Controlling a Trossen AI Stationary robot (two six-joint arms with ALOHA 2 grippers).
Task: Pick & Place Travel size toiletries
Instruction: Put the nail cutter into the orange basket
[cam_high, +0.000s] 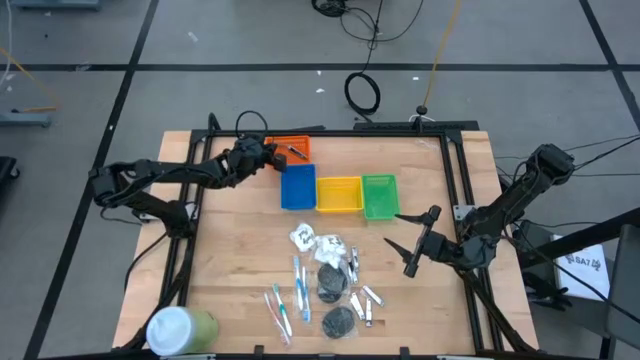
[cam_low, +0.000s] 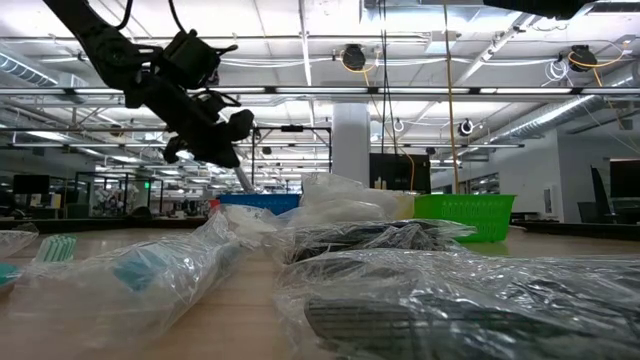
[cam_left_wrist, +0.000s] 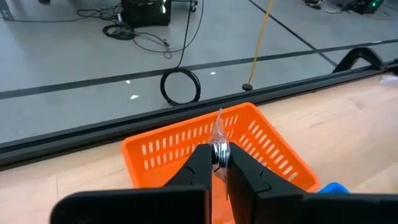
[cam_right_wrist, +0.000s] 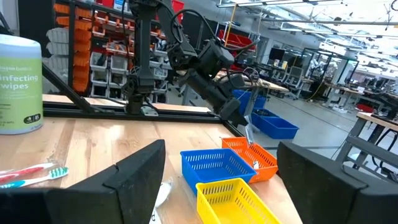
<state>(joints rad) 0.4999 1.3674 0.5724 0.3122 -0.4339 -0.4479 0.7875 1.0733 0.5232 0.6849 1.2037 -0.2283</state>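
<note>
Over the orange tray (cam_left_wrist: 186, 146), the left tool (cam_left_wrist: 219, 163) pinches a small silvery stick (cam_left_wrist: 219, 148), plain from both wrists. Overhead, the right tool (cam_high: 408, 243) hangs apart above the counter (cam_high: 240, 215).

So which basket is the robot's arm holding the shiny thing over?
Find the row of four baskets along the table's far edge. The left pincer, shut on a small shiny packet, is above the orange basket, the end one beside the blue basket.

Bright, even overhead ceiling strips light the scene, with soft shadows and blurred foreground plastic wrapping (cam_low: 420, 290) glaring.
</note>
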